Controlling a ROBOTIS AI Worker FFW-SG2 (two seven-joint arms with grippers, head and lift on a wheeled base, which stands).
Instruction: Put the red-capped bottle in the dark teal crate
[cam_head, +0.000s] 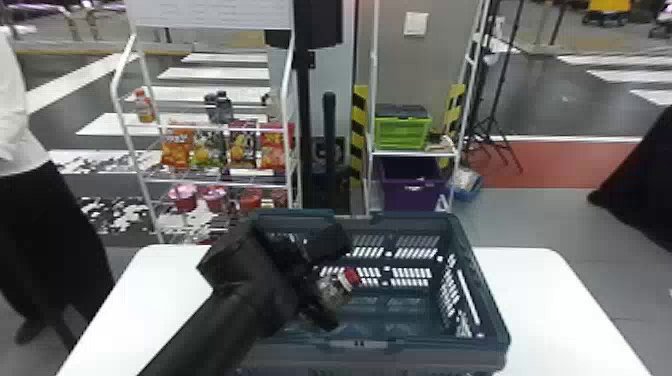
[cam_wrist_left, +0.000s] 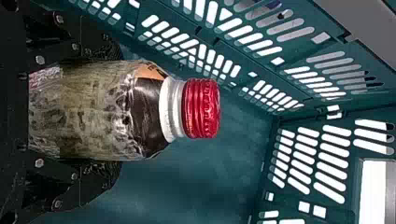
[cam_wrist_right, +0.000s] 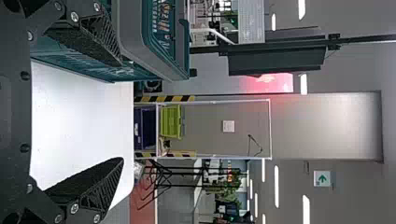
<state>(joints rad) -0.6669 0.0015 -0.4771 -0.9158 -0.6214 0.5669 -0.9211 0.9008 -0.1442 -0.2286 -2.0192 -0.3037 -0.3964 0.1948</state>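
In the head view my left gripper (cam_head: 325, 280) reaches over the dark teal crate (cam_head: 480, 295), inside its rim, and holds the red-capped bottle (cam_head: 334, 291), the cap tilted toward the crate's far right. In the left wrist view that gripper (cam_wrist_left: 109, 112) is closed around the body of the bottle (cam_wrist_left: 93, 112), whose red cap points away from the fingers, with the slotted crate walls (cam_wrist_left: 308, 158) beyond. The right gripper (cam_wrist_right: 119, 112) stands wide open with nothing between its fingers, near the outside of the crate (cam_wrist_right: 135, 42) in the right wrist view.
The crate stands on a white table (cam_head: 540, 290). Behind it are a snack rack (cam_head: 215, 182) on the left and a shelf with a green box (cam_head: 401, 131) above a purple bin (cam_head: 412, 185). A person stands at the left edge.
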